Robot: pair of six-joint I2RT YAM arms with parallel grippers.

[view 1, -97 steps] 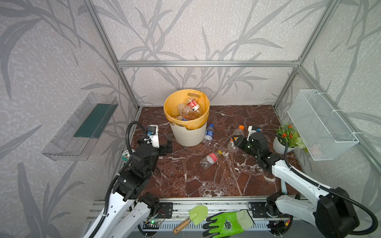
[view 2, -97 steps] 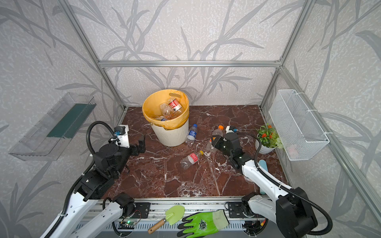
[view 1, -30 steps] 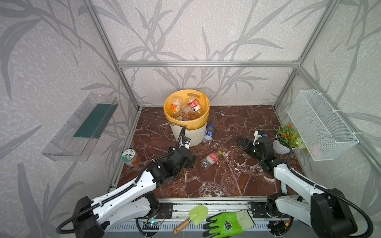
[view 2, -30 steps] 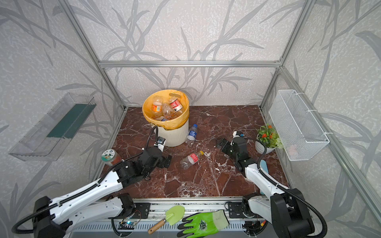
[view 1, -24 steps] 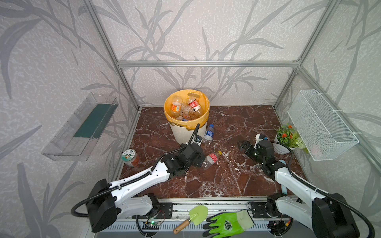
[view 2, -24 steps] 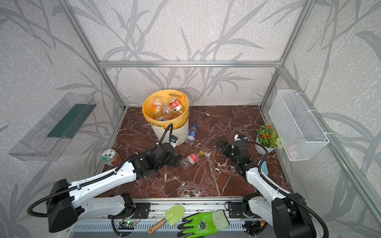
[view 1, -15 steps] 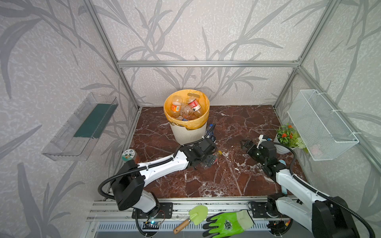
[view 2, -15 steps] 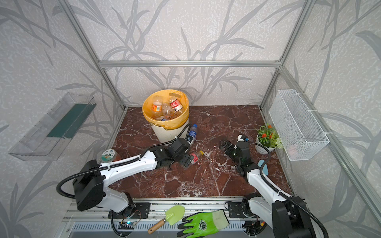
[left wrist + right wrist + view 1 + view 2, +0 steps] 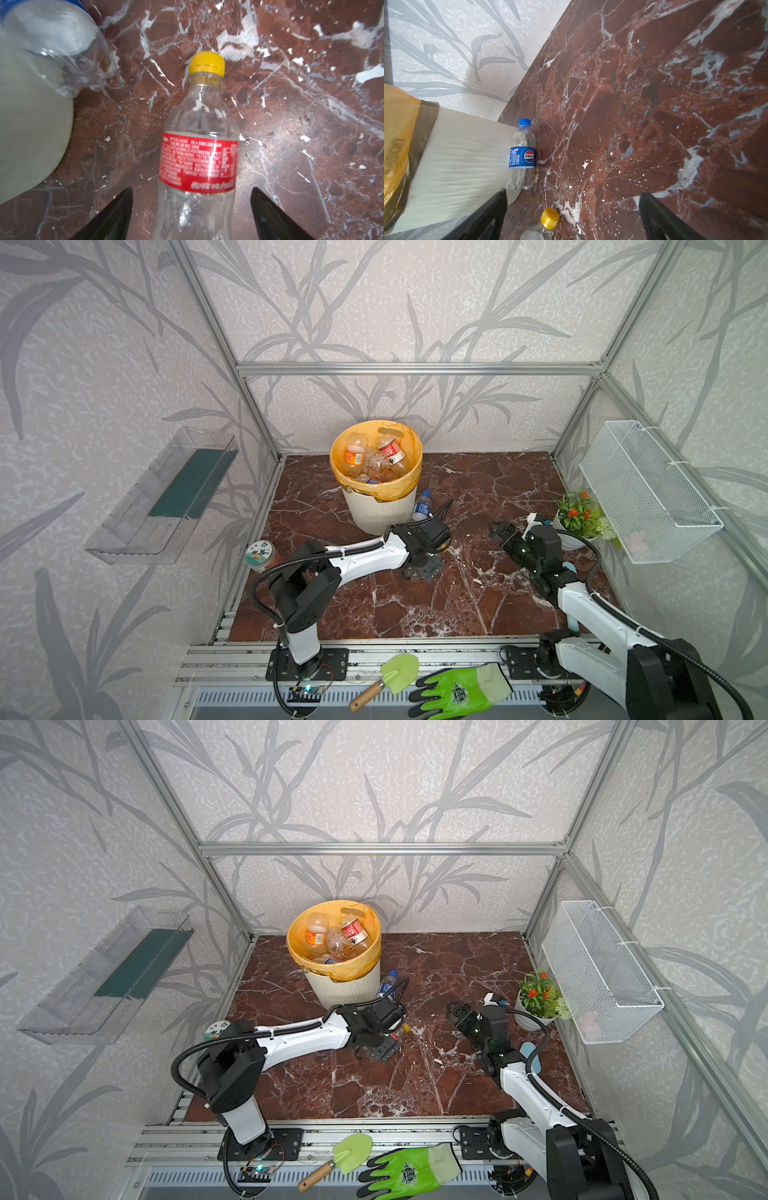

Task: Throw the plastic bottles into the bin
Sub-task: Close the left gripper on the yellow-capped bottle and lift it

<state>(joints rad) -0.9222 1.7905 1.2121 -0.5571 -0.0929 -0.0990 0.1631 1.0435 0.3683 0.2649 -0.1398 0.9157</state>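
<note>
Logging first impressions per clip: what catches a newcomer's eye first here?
The cream bin with its yellow liner, at the back of the marble floor, is piled with bottles. In front of it the left end effector straddles a lying red-label bottle, jaws open; a blue-label bottle lies beside the bin's base.

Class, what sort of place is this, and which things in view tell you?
Probably a robot test cell, not a real room: wallpapered panels in an aluminium frame, a left arm and right arm bolted to a front rail, and a bin of plastic bottles.
</note>
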